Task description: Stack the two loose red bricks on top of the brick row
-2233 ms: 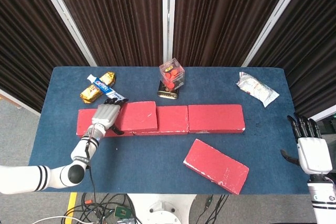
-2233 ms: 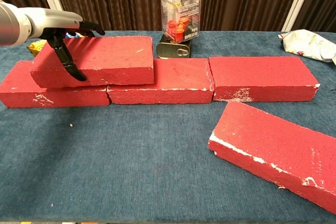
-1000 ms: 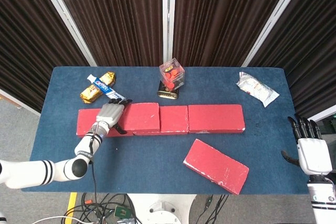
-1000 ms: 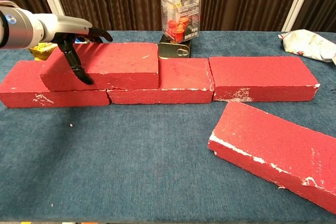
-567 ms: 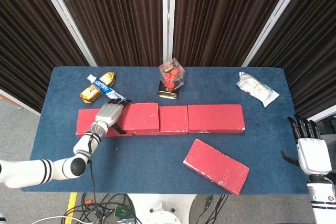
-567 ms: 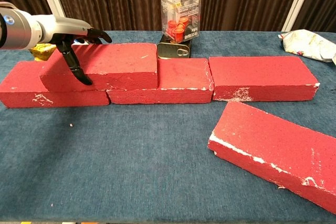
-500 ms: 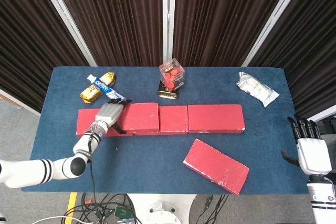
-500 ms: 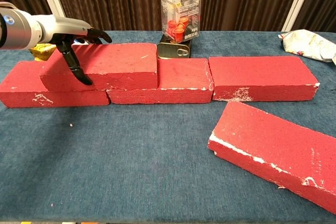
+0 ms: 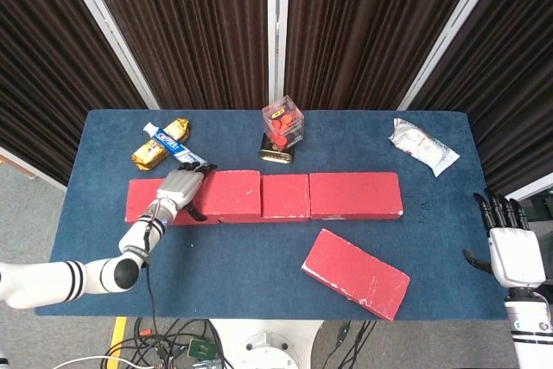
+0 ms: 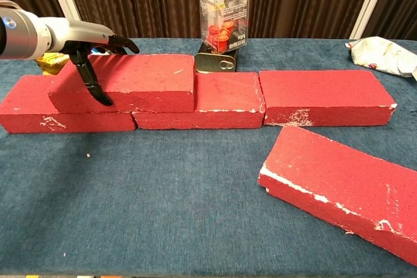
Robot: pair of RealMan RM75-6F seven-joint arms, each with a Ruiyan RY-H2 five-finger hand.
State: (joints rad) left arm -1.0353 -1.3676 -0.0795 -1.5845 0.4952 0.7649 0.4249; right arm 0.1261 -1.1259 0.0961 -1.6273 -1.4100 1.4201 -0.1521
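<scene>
We find the left hand (image 10: 85,47) grasping the first loose brick (image 10: 127,83), set on the brick row (image 10: 260,99) across a joint, presumably for bonding; the second brick (image 9: 355,273) lies on the table (image 9: 259,257); the right hand (image 9: 515,252) hangs released beside it

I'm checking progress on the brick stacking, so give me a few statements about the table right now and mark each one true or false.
1. The left hand grips the stacked brick on the brick row. True.
2. Both loose bricks are stacked. False: the loose brick lies on the table.
3. The right hand holds a brick. False: it holds nothing.
4. A tin can sits behind the row. True.
</scene>
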